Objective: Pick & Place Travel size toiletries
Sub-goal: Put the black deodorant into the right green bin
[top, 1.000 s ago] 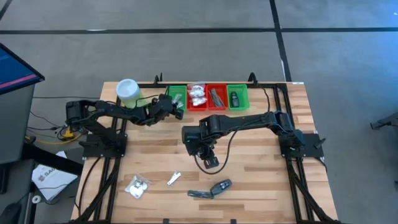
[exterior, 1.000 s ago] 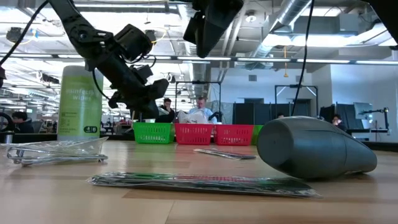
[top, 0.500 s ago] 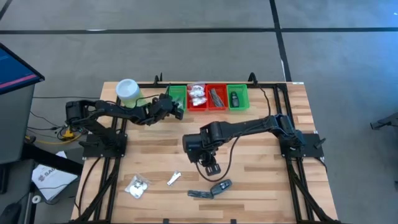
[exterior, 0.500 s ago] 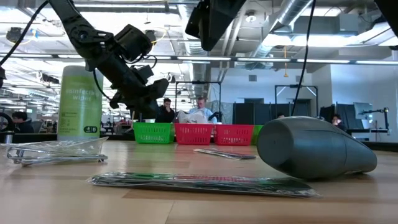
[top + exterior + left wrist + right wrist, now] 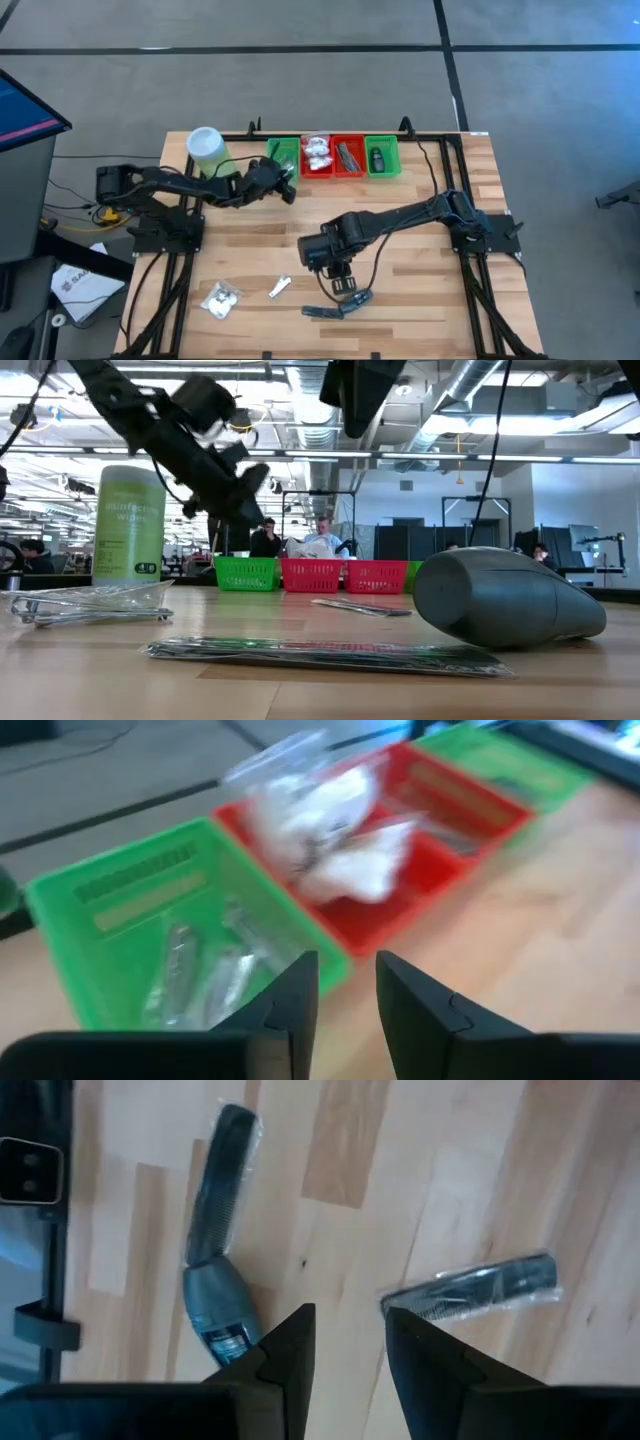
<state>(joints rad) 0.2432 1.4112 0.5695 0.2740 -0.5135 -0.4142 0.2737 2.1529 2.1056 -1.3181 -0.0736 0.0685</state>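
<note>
On the near part of the table lie a white puffy packet [image 5: 218,298], a silver sachet [image 5: 279,288], a dark slim piece in clear wrap [image 5: 320,312] and a grey rounded item [image 5: 357,297]. My right gripper [image 5: 343,283] hangs open and empty above the grey item [image 5: 222,1315]. Its wrist view shows the dark piece [image 5: 215,1180] end-on to the grey item, and a second wrapped dark piece [image 5: 470,1285]. My left gripper [image 5: 286,187] is open and empty, just on the near side of the left green tray [image 5: 110,895], which holds silver sachets [image 5: 205,975].
Four trays stand in a row at the far edge: green [image 5: 283,155], red with white packets [image 5: 317,153], red with dark pieces [image 5: 348,156], green [image 5: 381,157]. A light-green canister [image 5: 205,147] stands at the far left. People show in the room behind.
My right gripper has gone toward the table's near edge and now stands over the grey item and dark piece. My left gripper has drawn back a little from the green tray toward the near edge. The items on the table have not moved.
</note>
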